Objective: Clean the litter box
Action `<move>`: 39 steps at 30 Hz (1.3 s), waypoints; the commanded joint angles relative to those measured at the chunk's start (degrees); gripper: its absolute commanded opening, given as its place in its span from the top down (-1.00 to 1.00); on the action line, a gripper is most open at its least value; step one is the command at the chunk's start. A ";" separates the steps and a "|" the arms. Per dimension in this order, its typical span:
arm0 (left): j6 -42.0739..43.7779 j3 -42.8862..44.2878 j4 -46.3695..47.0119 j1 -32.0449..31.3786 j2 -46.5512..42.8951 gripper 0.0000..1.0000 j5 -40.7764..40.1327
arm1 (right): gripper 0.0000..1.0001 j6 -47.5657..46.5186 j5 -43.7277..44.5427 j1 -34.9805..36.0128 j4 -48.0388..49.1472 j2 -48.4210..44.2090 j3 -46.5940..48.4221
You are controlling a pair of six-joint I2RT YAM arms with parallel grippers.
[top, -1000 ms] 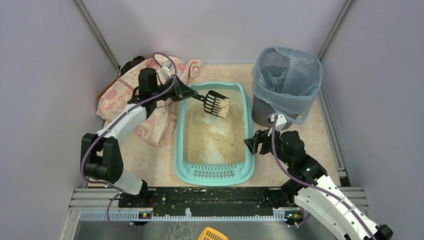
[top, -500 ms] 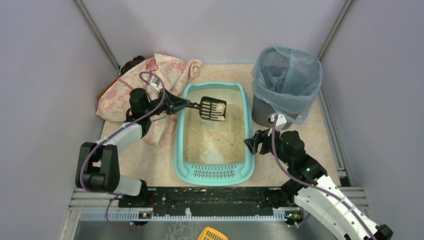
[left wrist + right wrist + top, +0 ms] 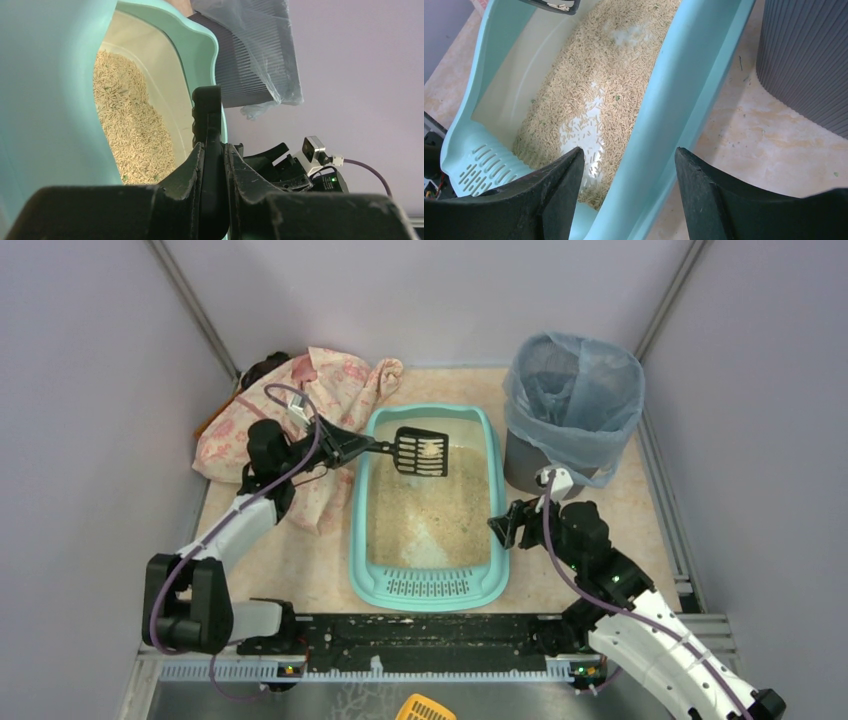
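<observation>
Closest to me, on the near side of the litter box [image 3: 357, 540], a yellow slotted thing [image 3: 424, 707] pokes in at the edge of the view. I can only see part of it.

The litter box sits in the middle of the floor. Its grille [image 3: 428, 585] is at the near end. Beige litter [image 3: 440, 502] fills the box, and a pale bare patch [image 3: 428, 545] shows near the grille.

My right pincer [image 3: 508, 525] is at the right wall of the litter box, toward the near end. Its fingers [image 3: 558, 195] are spread wide with the blue-green rim between them. I cannot tell if they touch the rim.

My left pincer [image 3: 347, 448] is just outside the left wall of the litter box, at the far end. It is clenched tight on the handle of a black scoop [image 3: 421, 451]. The scoop head hangs over the far end of the litter box, about flat, with a few pale bits on it.

A pink cloth [image 3: 325, 390] lies in a heap on the left of the litter box. A grey bin [image 3: 530, 465] with a blue bag [image 3: 573, 390] stands near the far right corner of the litter box.
</observation>
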 commanded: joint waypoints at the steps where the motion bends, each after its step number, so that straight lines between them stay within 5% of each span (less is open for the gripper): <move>1: 2.29 4.22 -3.66 -0.27 -0.37 1.00 -1.28 | -0.35 0.23 -0.33 -0.12 2.65 0.71 0.48; 23: -3.13 38.08 -8.29 -7.32 17.09 1.00 -5.16 | -0.35 0.49 0.54 -0.12 2.35 -0.93 0.38; 39: -8.49 75.62 -6.60 -19.58 46.25 1.00 -14.49 | -0.35 0.69 0.70 -0.12 2.06 -2.11 0.30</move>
